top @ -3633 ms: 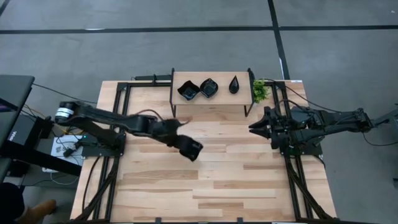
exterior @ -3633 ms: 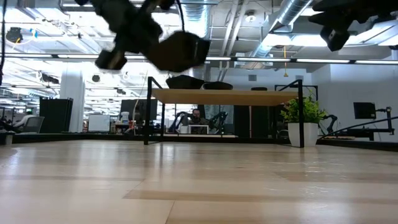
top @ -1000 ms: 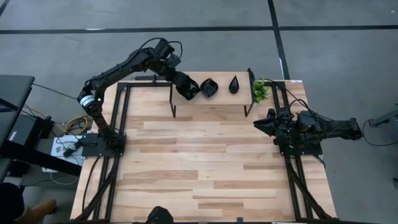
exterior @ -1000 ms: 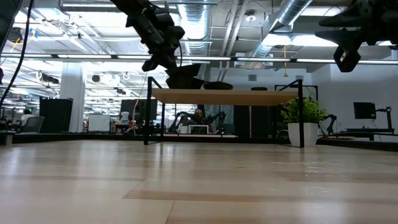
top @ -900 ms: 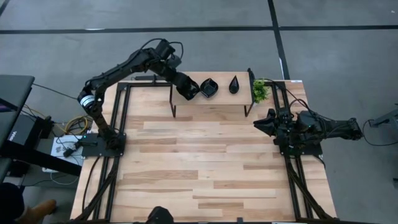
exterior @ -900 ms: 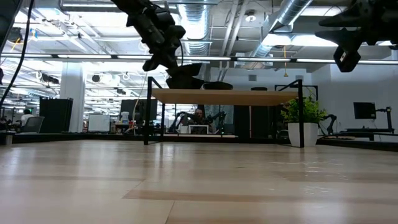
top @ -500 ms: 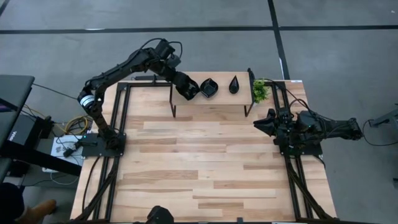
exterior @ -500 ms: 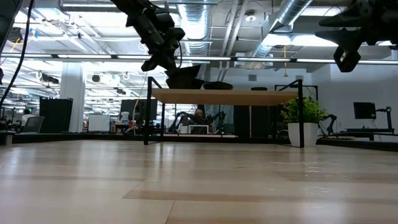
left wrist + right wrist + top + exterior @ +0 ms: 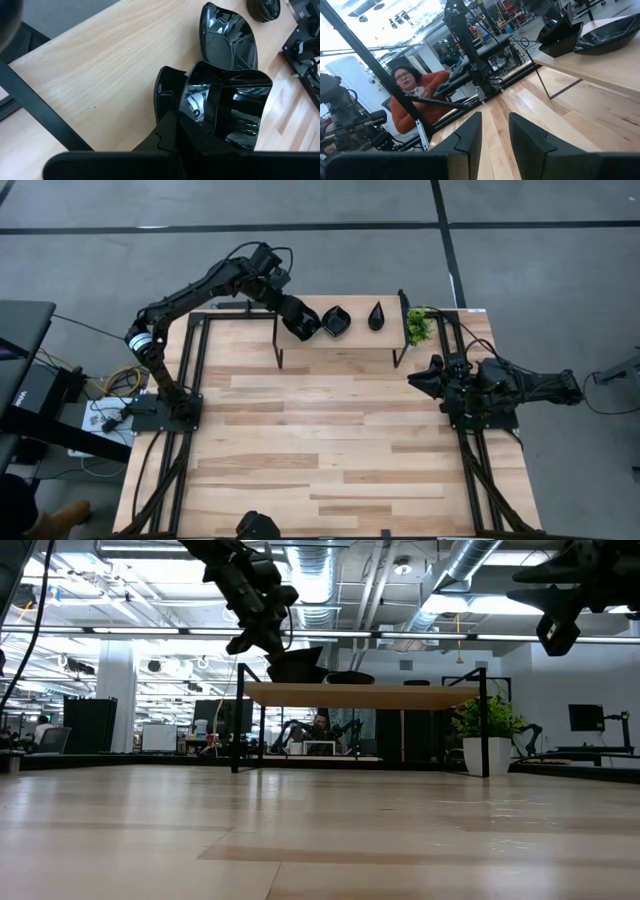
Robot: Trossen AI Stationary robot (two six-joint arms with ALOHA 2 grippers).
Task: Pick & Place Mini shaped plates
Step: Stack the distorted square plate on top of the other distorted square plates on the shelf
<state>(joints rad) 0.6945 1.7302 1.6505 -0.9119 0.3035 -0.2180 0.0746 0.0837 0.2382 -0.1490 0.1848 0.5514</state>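
1. High view: the left tool (image 9: 300, 320) hangs over the left end of the small raised shelf (image 9: 385, 340) at the far edge of the counter (image 9: 330, 450), clamped on a wavy-edged square plate (image 9: 303, 323). A second square plate (image 9: 336, 320) lies just to its right, with a teardrop plate (image 9: 376, 316) beyond. The right tool (image 9: 418, 380) waits at the counter's right edge, much farther off.
2. Low view: the held plate (image 9: 296, 664) sits at shelf-top level; I judge release comes next.
3. Left wrist view: the tool's fingers (image 9: 172, 102) pinch the plate's rim; the neighbour plate (image 9: 227, 37) lies straight ahead, close.
4. Right wrist view: the right tool's fingers (image 9: 470, 135) stand apart, empty.
5. Against a second ago, nothing has shifted.
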